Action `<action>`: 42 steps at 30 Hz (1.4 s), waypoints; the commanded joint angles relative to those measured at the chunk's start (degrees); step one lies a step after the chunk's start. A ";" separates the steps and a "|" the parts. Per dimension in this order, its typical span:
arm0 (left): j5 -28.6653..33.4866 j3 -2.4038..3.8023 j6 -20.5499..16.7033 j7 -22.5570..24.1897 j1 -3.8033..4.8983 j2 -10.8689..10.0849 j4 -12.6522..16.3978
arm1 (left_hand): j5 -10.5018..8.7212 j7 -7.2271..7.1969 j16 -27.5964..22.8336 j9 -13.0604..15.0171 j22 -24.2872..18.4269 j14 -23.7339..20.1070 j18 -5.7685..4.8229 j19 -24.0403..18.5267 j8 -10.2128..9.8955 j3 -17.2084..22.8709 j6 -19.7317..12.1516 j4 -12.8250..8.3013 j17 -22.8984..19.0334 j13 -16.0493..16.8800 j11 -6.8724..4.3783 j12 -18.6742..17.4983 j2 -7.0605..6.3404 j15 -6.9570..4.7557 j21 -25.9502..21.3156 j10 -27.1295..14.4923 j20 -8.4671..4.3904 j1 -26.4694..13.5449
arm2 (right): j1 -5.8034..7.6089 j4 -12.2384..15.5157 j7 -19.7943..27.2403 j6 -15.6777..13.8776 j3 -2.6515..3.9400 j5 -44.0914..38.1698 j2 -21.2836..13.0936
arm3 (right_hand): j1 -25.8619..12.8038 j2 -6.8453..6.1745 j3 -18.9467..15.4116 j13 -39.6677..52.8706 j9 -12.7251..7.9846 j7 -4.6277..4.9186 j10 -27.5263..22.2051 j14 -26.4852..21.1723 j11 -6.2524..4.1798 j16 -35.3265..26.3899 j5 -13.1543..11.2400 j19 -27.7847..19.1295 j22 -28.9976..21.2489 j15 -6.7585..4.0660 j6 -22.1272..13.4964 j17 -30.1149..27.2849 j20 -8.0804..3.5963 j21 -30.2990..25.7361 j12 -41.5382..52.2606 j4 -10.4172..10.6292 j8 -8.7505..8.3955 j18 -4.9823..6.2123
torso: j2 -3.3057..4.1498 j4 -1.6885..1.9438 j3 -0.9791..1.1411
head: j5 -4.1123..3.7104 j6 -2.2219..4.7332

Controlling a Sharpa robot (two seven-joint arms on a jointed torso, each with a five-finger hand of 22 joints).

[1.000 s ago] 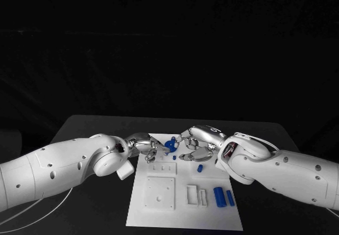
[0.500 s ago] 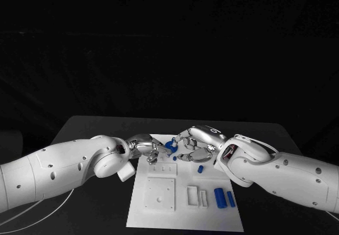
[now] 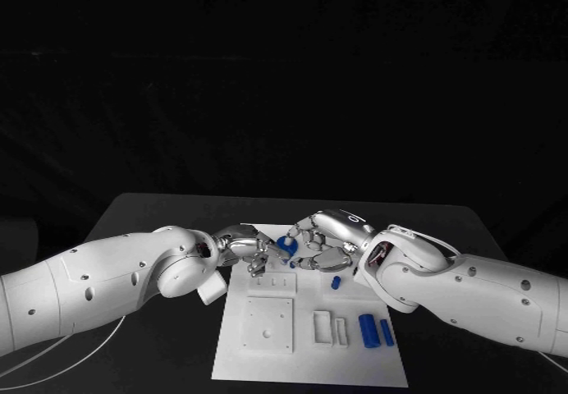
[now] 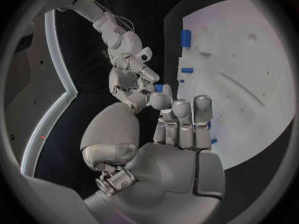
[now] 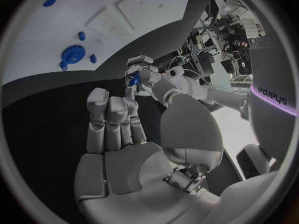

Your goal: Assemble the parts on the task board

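Blue part (image 3: 286,245) now between closer robot hands, board (image 3: 310,361) unchanged

The board (image 3: 310,361) is lying mid-table (image 3: 154,213). Two pegs (image 3: 375,331) are lying side by side near its right edge. Both hands, left (image 3: 246,246) and right (image 3: 318,244), are meeting over its far edge.

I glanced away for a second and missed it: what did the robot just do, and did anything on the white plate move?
The right hand moved toward the left hand, which holds a small blue part. The two blue cylinders and the task board stayed put.
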 commanded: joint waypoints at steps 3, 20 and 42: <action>0.57 0.03 0.88 1.20 0.01 0.13 0.07 | 0.17 0.04 -0.06 0.06 -0.06 0.22 -0.27 -0.37 0.38 1.41 0.55 -1.63 0.02 -0.02 0.03 -0.09 1.13 -0.34 -0.02 -1.09 -9.10 1.85 | -0.15 0.10 0.63 1.16 -0.15 -1.09 0.16 | 0.11 0.77 0.24 -0.11 0.00 1.94 -0.02 -0.03 0.39 -0.26 -0.48 0.05 0.63 0.39 -2.19 0.10 -0.30 -0.22 -0.09 0.37 -0.25 3.34 | -0.02 0.01 0.02 | 0.13 -0.06; 1.64 0.03 -0.24 1.80 0.01 -0.01 -0.63 | 0.17 0.06 -0.04 0.04 -0.10 0.18 -0.30 -0.42 0.36 1.36 0.57 -1.53 0.03 -0.01 0.05 -0.06 1.15 -0.32 -0.01 -1.13 -9.07 1.83 | -0.18 0.17 0.62 2.50 -0.28 -1.32 -0.19 | -0.14 1.10 0.33 -0.21 0.42 1.42 0.11 0.04 -0.09 -0.22 -1.02 0.11 0.70 -0.05 -0.59 0.19 -0.31 -0.20 0.09 0.53 0.73 3.34 | -0.02 -0.08 0.07 | 0.14 -0.13; 2.74 0.04 -1.14 1.58 0.01 -0.06 -0.95 | 0.17 0.05 0.02 0.00 -0.16 0.11 -0.34 -0.50 0.34 1.36 0.64 -1.35 0.05 0.00 0.05 -0.01 1.34 -0.31 0.02 -1.19 -9.05 1.90 | -0.26 0.29 0.40 3.66 -0.42 -1.63 -0.42 | -0.45 1.27 0.25 -0.30 0.63 1.10 0.21 0.08 -0.40 -0.23 -1.10 0.15 0.76 -0.35 0.23 0.23 -0.32 -0.16 0.13 0.54 1.20 3.34 | -0.03 -0.01 0.04 | 0.06 -0.08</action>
